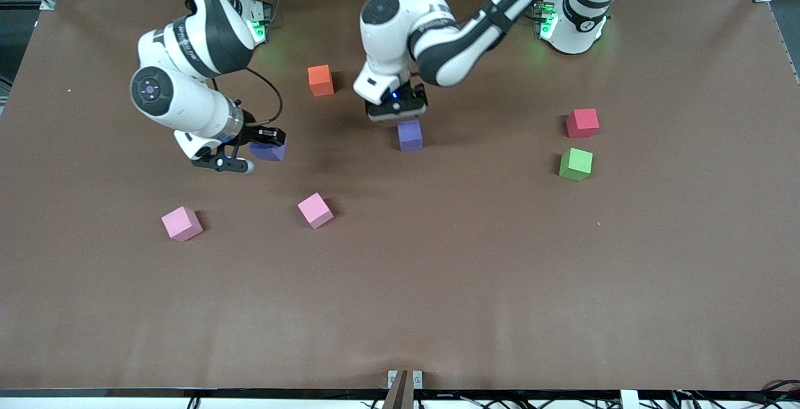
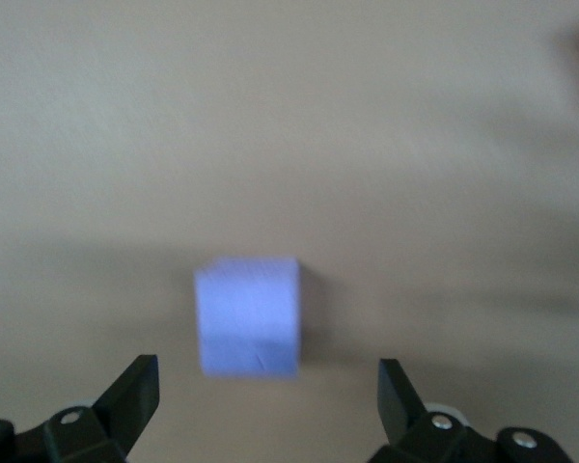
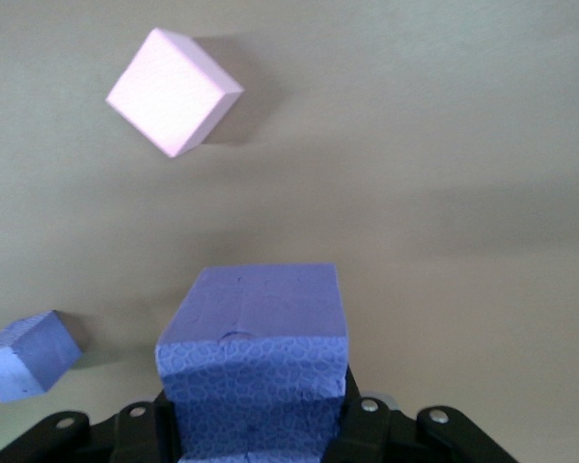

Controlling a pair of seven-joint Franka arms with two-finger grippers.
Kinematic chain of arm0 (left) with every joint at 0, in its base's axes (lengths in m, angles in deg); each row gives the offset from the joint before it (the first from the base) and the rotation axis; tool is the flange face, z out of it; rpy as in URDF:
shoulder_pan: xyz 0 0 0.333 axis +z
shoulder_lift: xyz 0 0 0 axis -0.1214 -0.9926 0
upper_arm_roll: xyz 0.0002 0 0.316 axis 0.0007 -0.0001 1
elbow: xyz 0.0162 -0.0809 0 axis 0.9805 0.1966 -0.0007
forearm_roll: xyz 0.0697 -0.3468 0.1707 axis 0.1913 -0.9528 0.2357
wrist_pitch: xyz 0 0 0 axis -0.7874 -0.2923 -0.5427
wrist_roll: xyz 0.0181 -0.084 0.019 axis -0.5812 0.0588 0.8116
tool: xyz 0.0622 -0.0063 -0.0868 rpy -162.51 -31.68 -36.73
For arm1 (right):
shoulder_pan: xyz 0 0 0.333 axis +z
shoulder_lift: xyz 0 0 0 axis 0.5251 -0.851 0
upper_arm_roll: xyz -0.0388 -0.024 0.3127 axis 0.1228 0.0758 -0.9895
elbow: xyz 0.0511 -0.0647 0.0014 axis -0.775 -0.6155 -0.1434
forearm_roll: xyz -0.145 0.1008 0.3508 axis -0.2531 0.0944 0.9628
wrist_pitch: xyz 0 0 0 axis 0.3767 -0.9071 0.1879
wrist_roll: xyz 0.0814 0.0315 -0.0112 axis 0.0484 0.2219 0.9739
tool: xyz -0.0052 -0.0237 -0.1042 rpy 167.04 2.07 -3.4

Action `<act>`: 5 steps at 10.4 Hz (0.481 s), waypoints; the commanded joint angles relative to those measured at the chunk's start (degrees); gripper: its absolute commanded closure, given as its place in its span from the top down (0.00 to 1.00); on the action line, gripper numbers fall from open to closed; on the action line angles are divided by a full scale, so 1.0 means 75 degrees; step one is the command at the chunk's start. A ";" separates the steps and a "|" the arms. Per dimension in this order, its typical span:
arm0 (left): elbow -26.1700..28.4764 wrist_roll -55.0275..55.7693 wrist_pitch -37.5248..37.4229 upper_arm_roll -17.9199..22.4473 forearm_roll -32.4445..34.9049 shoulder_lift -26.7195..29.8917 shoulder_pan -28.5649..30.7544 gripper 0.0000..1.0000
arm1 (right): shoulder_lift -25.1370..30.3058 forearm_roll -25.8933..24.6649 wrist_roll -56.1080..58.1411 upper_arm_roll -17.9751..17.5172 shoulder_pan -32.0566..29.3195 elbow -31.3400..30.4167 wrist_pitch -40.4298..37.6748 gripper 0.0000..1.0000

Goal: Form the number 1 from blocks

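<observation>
The right gripper (image 1: 262, 146) has its fingers (image 3: 362, 424) clamped on a purple block (image 1: 270, 151), matte with a fine pebbled grain and sharp edges in the right wrist view, carried over the bench (image 1: 437, 309). The left gripper (image 1: 400, 114) hangs with fingers (image 2: 135, 395) spread wide, holding nothing, well above a second purple block (image 1: 409, 134) that sits square on the bench near mid-table; in the left wrist view that cube (image 2: 248, 315) lies between the two fingertips' lines, apart from both.

Around that resting cube: an orange block (image 1: 320, 79) at about ten o'clock, a red block (image 1: 582, 122) at three o'clock with a green block (image 1: 575, 164) just nearer the camera than it, and a pink block (image 1: 315, 210) at about seven o'clock. Another pink block (image 1: 182, 223) lies toward the right arm's end, at about seven o'clock from the held cube. All are well apart, none touching. The wide stretch of bench nearest the front camera holds no blocks.

The right wrist view alone shows the held cube's dented face, with a pink cube (image 3: 174, 92) and the other purple one (image 3: 27, 355) on the bench past it.
</observation>
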 commanded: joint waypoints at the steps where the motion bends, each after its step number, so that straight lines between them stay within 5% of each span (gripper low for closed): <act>1: 0.0103 -0.0461 0.0290 -0.0139 0.0137 -0.0123 0.0486 1.00 | -0.0351 0.0201 -0.0305 0.0015 0.0673 -0.0026 0.0679 0.56; 5: 0.0115 -0.0474 0.0936 -0.0139 0.0125 -0.0697 0.0475 1.00 | -0.0353 0.0166 -0.1029 -0.0288 0.1648 -0.0259 0.1208 0.56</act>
